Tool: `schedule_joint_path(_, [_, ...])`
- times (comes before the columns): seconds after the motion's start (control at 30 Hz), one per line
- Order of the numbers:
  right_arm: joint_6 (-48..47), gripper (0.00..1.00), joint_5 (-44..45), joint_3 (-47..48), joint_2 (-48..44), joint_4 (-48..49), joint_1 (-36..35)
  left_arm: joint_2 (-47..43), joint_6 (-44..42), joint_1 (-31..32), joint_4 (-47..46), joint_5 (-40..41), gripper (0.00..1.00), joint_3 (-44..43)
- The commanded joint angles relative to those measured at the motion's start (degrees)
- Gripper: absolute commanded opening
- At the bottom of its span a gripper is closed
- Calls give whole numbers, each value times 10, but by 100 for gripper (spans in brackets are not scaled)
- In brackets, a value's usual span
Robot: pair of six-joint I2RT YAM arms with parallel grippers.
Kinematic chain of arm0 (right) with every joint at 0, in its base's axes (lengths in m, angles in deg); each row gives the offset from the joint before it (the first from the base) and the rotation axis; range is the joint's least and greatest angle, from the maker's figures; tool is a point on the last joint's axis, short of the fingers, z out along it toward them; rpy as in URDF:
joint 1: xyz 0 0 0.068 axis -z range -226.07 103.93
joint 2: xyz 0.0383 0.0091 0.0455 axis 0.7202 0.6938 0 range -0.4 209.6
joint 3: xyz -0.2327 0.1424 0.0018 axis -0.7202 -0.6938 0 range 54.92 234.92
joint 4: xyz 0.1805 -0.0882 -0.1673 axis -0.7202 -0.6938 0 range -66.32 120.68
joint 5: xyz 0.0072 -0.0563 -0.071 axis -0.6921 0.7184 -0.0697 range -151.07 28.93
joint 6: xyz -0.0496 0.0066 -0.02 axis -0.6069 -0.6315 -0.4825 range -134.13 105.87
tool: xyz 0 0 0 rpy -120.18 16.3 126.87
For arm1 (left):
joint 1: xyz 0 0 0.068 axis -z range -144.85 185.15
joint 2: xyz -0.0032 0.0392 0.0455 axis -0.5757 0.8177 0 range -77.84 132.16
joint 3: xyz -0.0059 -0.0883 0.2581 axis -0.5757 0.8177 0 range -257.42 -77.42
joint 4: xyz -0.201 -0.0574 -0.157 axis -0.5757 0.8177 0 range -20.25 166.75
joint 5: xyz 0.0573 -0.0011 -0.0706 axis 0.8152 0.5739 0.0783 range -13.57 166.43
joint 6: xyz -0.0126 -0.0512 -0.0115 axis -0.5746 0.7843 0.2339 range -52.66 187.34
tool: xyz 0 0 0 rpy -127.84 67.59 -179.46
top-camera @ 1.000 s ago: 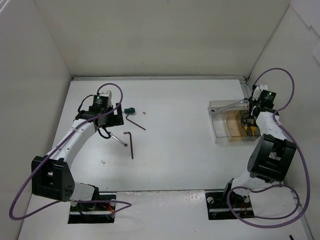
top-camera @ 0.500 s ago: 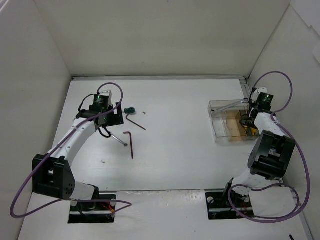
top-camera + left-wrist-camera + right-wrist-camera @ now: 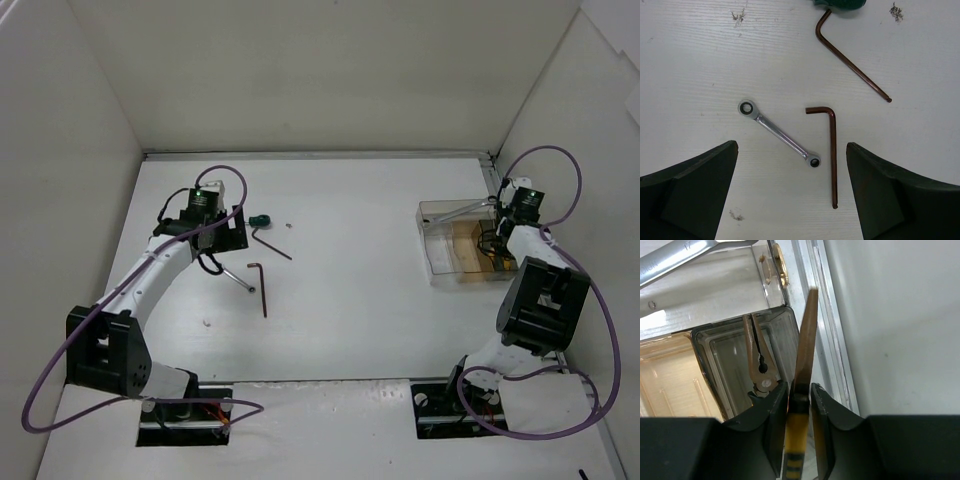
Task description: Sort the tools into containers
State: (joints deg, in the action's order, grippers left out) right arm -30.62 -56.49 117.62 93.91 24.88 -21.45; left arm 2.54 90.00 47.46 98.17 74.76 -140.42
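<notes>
L gripper [image 3: 791,147], fingers spread wide and empty, hangs directly over silver wrench [image 3: 779,133]. Wrench's long axis runs diagonal to the finger gap, hex key [image 3: 833,160] just beside its lower end. R gripper [image 3: 800,390], well apart, is clamped on pliers [image 3: 807,330], seen edge-on at clear bin [image 3: 735,322].

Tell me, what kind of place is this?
Probably a robot test lab: a left arm and a right arm are bolted to a white table boxed in by plain walls, with a wrench and a clear bin laid out for sorting.
</notes>
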Motion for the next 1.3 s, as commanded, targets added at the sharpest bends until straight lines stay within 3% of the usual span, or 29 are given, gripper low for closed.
schedule_joint_path(0.0, [0,23,11,3,-9,55,-5,-5,-1,-5,-19,-3,85,-29])
schedule_joint_path(0.37, [15,36,-8,-10,-29,55,-34,-9,4,-5,-17,-3,85,-29])
schedule_joint_path(0.63, [78,42,-41,21,-115,55,-102,-17,14,-5,-17,2,85,-26])
schedule_joint_path(0.8, [181,47,-105,63,-160,48,-164,-31,20,-5,-22,4,85,-17])
schedule_joint_path(0.93, [275,49,-231,88,-176,52,-205,-40,20,-5,-16,9,85,-5])
schedule_joint_path(1.0, [343,54,-334,90,-167,75,-204,-45,22,-5,-3,9,85,-8])
schedule_joint_path(1.07, [376,67,-378,90,-155,80,-214,-51,26,-5,5,9,85,-10])
schedule_joint_path(1.27, [312,69,-266,47,-190,62,-337,-50,87,-23,38,35,85,-7])
